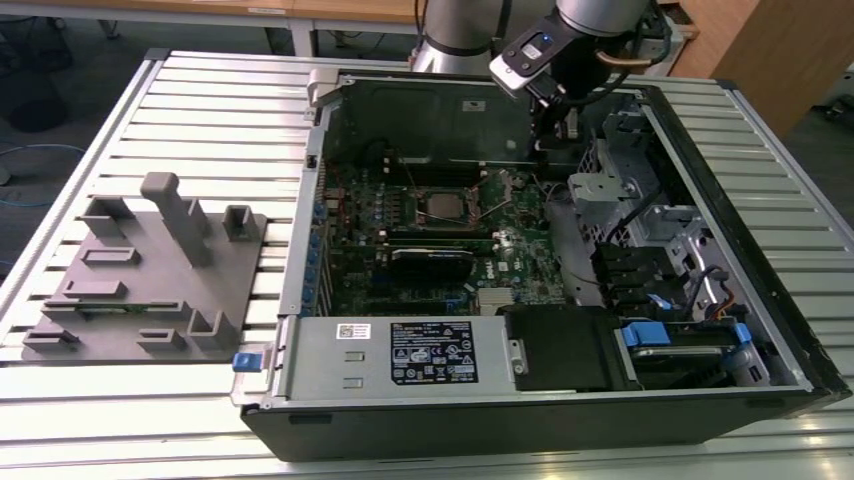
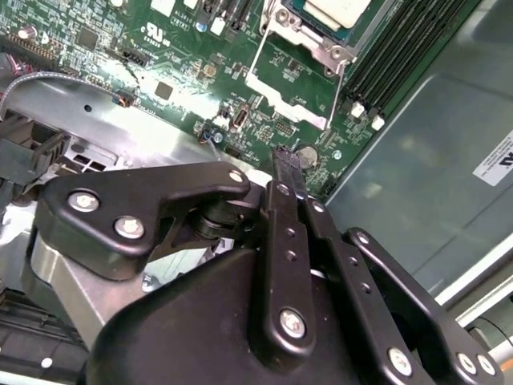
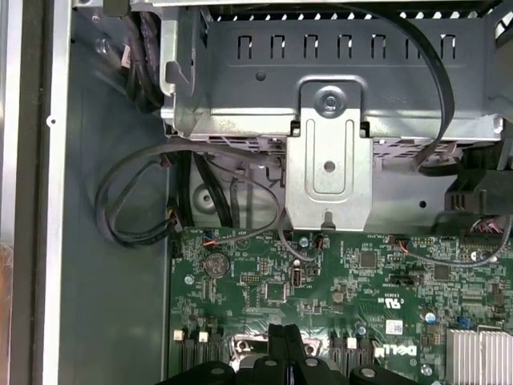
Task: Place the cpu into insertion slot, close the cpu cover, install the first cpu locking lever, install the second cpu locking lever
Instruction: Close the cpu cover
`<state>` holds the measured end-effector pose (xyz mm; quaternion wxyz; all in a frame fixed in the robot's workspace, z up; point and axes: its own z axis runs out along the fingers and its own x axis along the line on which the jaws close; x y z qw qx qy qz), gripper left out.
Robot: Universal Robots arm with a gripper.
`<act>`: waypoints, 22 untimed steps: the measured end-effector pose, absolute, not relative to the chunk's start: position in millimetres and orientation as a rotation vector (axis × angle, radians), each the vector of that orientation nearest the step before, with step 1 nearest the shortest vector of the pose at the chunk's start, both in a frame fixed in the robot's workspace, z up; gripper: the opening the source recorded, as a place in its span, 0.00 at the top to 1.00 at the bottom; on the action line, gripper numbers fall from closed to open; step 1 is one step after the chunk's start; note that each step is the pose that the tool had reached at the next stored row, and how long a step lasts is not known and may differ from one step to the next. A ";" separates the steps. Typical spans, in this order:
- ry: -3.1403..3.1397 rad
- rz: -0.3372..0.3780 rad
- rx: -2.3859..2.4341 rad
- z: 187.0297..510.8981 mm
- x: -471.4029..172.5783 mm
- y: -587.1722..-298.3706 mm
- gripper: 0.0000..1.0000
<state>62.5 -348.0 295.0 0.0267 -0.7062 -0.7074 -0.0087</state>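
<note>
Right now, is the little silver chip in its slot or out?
In. The cpu sits inside the insertion slot on the green motherboard.

The cpu (image 1: 442,203) lies in the insertion slot (image 1: 418,212), on the board (image 1: 358,232) inside the case (image 1: 534,432).

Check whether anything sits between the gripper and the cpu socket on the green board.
The open cpu cover does. In the second wrist view the gripper hangs shut over the green board, and the cover, its levers and low board parts, such as a coin cell, lie between it and the insertion slot, where the cpu already sits.
</note>
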 end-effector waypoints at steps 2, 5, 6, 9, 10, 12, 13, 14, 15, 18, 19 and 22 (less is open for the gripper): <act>-2.185 -0.027 -2.182 292.5 63.2 -348.0 0.89; -2.185 -0.027 -2.182 288.1 63.4 -348.0 0.89; -2.186 -0.027 -2.182 288.2 63.4 -348.0 0.89; -2.186 -0.027 -2.182 288.1 63.4 -348.0 0.89; -2.185 -0.027 -2.182 287.3 63.5 -348.0 0.89; -2.186 -0.027 -2.181 283.6 64.0 -348.0 0.89; -2.186 -0.027 -2.182 281.9 64.3 -348.0 0.89; -2.186 -0.027 -2.182 280.1 64.6 -348.0 0.89; -2.185 -0.027 -2.182 278.3 65.0 -348.0 0.89; -2.185 -0.027 -2.182 272.8 65.7 -348.0 0.89; -2.185 -0.027 -2.182 270.9 65.7 -348.0 0.89; -2.181 -0.027 -2.187 265.7 65.8 -348.0 0.89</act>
